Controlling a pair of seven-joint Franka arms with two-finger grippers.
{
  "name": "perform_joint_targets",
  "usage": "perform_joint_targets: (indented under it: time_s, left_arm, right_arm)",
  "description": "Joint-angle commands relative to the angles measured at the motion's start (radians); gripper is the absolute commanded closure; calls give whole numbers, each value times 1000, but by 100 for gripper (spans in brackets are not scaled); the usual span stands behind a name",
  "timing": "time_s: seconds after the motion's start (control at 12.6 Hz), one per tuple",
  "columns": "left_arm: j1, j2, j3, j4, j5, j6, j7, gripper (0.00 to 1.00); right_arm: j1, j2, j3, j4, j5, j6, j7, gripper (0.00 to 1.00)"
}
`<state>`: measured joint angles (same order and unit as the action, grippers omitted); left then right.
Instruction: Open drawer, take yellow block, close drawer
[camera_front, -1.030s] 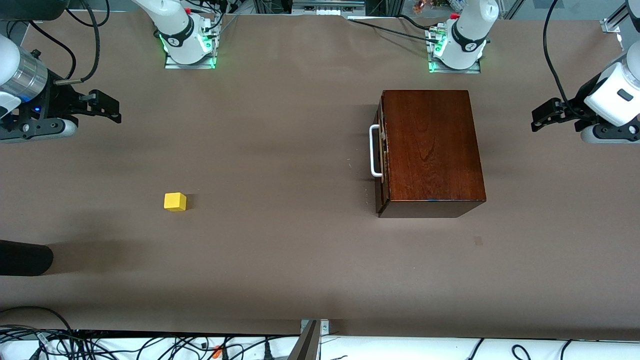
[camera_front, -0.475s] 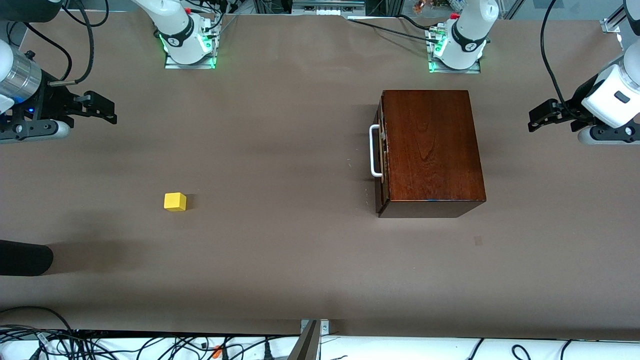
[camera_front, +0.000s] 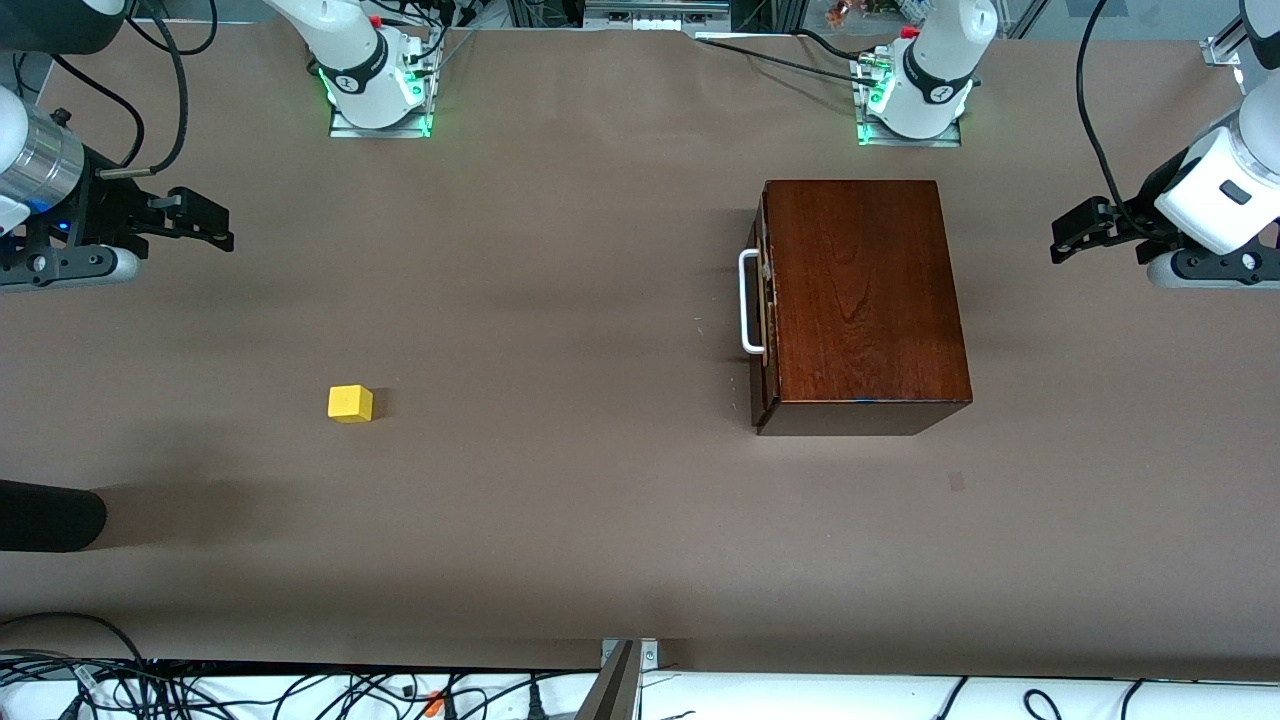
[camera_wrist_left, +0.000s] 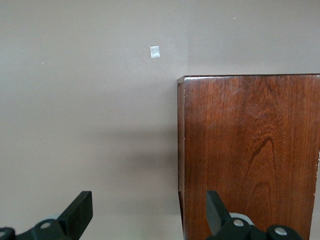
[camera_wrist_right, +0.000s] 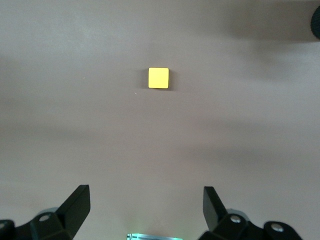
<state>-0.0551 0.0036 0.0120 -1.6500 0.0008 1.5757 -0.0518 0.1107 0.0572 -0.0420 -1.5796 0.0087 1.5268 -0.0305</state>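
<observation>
**Both grippers spread and empty, drawer shut, block out on the table**

Left gripper (camera_front: 1068, 236) is seen hanging over the table at the left arm's end, just beside the box (camera_front: 860, 300) and touching nothing — its fingers (camera_wrist_left: 80, 212) are held wide apart in the left wrist view, with bare table under one and the box's top under the other. Right gripper (camera_front: 212, 222) is seen over the right arm's end of the table, its fingers (camera_wrist_right: 77, 205) likewise spread wide with nothing between them.

The drawer (camera_front: 765, 310) is pushed in, its dark front flush with the box and facing the right arm's end; the white handle (camera_front: 747, 302) stands out from that front. No part of the pale tray can be seen.

The block (camera_front: 350, 403) rests on the table (camera_front: 560, 500), well apart from the box, toward the right arm's end and nearer the front camera than the right gripper. In the right wrist view it (camera_wrist_right: 158, 78) lies flat and square, clear of the fingers. A small pale patch (camera_wrist_left: 155, 52) is stuck to the table near a corner of the box. A dark rounded object (camera_front: 50, 516) juts in at the table's edge, nearer the camera than the block.
</observation>
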Motion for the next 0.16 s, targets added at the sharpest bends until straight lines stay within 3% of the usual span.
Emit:
perform_joint_targets:
  time_s: [0.0,0.08]
  left_arm:
    - [-2,9,0,24,-19,-14,-3,0]
    - [-2,7,0,24,-19,-14,-5,0]
  right_arm:
    - [-9,12,4,32,13,-13,4,0]
    - [-9,12,4,32,13,-13,4,0]
